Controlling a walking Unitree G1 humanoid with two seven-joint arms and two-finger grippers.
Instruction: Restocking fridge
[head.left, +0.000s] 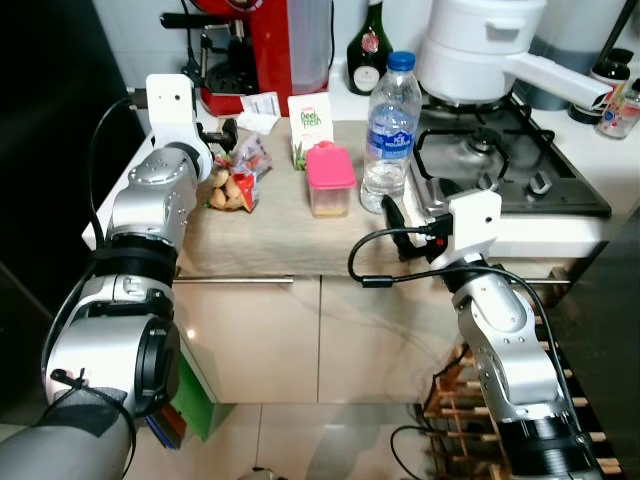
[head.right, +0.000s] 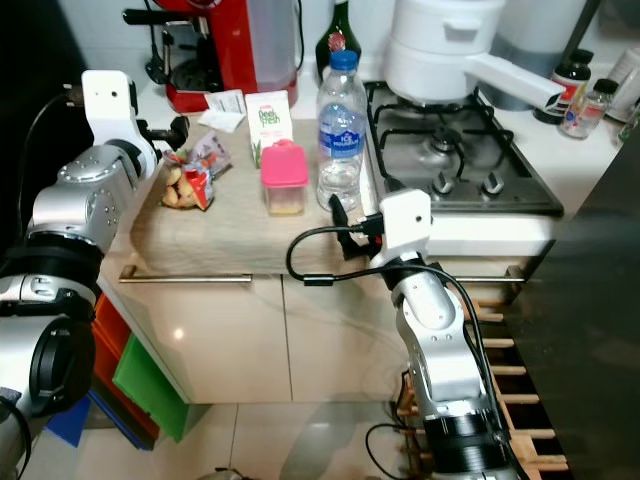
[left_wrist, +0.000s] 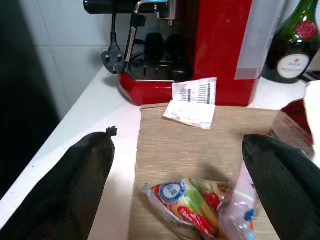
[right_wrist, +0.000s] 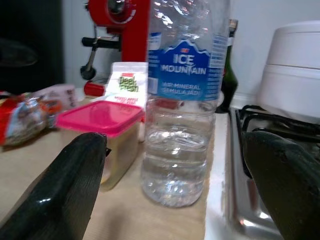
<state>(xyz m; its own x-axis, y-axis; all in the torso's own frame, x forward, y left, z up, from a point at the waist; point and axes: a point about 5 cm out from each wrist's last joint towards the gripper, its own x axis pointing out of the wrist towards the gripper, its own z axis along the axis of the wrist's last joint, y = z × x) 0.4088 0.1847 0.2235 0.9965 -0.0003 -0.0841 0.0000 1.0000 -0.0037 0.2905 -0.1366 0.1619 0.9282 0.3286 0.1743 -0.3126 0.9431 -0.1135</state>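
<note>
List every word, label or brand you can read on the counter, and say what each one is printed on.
"ICE MOUNTAIN", with "AIR MINERAL" beneath: blue label of the water bottle.
"Deeli fresh": small white carton; the line under it is too blurred to read.
Round white label on the dark green bottle: letters too small to be sure of.
Receipt by the red coffee machine: print too small.
Snack packet: print unreadable.

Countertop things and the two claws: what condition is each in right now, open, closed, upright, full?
Water bottle: upright, capped, partly full.
Pink-lidded tub: lid on, upright.
Juice carton: upright.
Snack bags: lying flat on the mat.
White pot: lidded, on the stove.
Left gripper: open, above the snack bags.
Right gripper: open, facing the water bottle.
</note>
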